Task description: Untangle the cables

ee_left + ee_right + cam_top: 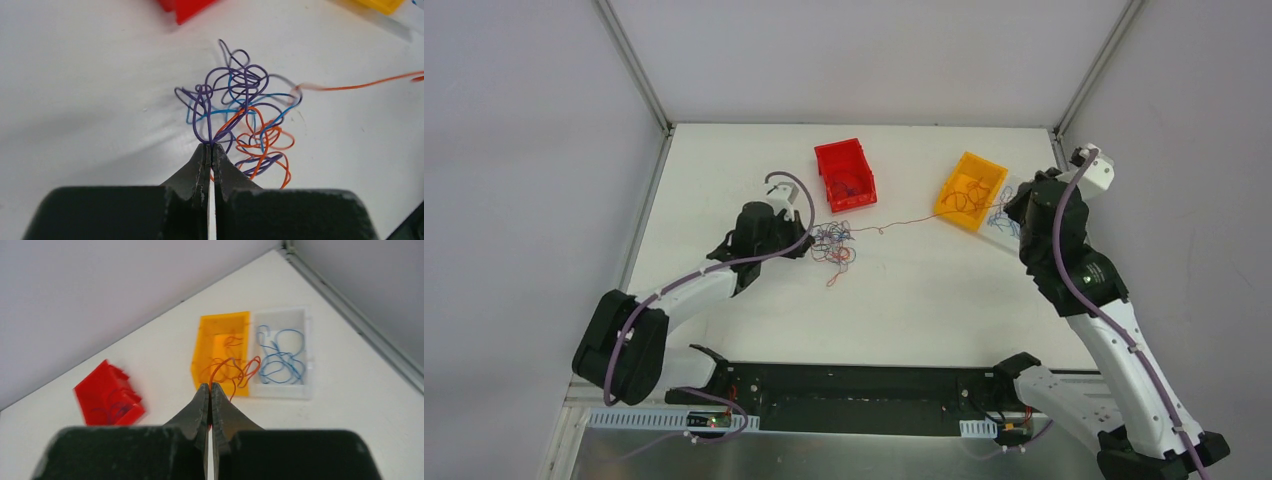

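A tangle of purple, blue and orange cables point(834, 243) lies on the white table left of centre, and it also shows in the left wrist view point(242, 117). My left gripper point(808, 240) is at the tangle's left edge. In its wrist view the left gripper point(211, 145) is shut on a purple cable loop point(200, 107). One orange cable point(909, 222) runs taut from the tangle toward the yellow bin point(971, 190). My right gripper point(1012, 207) is held above that bin. In its wrist view the right gripper point(210, 386) is shut on the orange cable point(216, 372).
A red bin point(845, 174) holding purple and blue cable stands behind the tangle. A clear box point(280, 390) with blue cables point(280, 357) sits beside the yellow bin point(220, 340), which holds orange cables. Walls stand close at the left, back and right table edges.
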